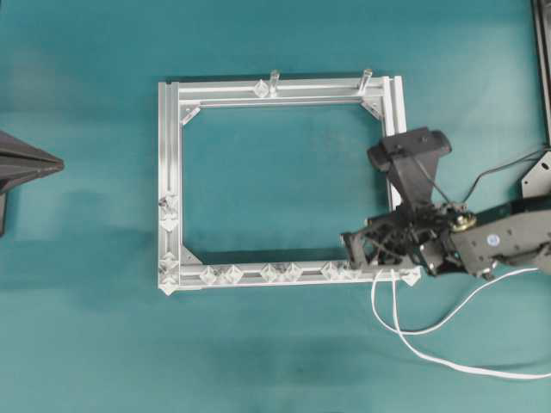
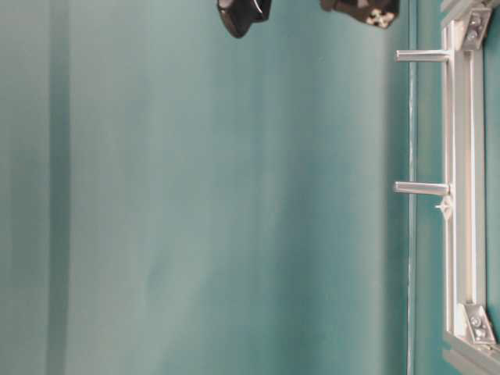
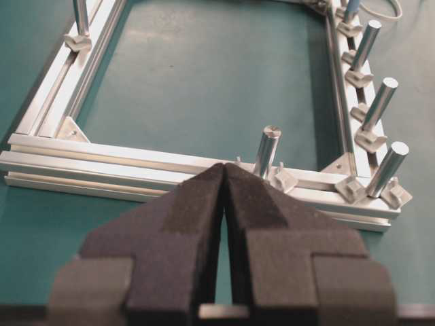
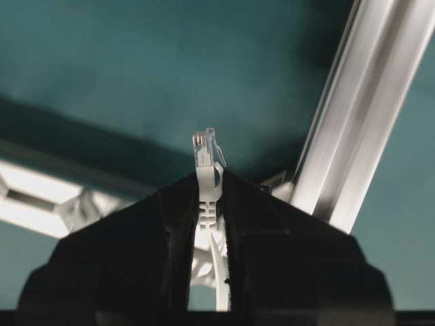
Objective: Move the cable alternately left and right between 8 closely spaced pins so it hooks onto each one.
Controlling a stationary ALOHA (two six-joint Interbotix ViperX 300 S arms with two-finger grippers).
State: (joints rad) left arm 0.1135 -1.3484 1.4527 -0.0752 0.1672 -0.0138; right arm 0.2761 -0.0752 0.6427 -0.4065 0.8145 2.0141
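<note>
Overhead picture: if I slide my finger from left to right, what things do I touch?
Left gripper → aluminium frame → right gripper, shut on the cable that trails right.

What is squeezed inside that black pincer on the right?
The right pincer is shut on the white cable; its clear plug pokes out past the tips. How far the cable runs back inside is covered.

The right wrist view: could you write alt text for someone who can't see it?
A black claw pinches a white cable just behind its small clear plug, which sticks up between the fingertips. Behind it lie a blurred aluminium frame rail and teal table.
</note>
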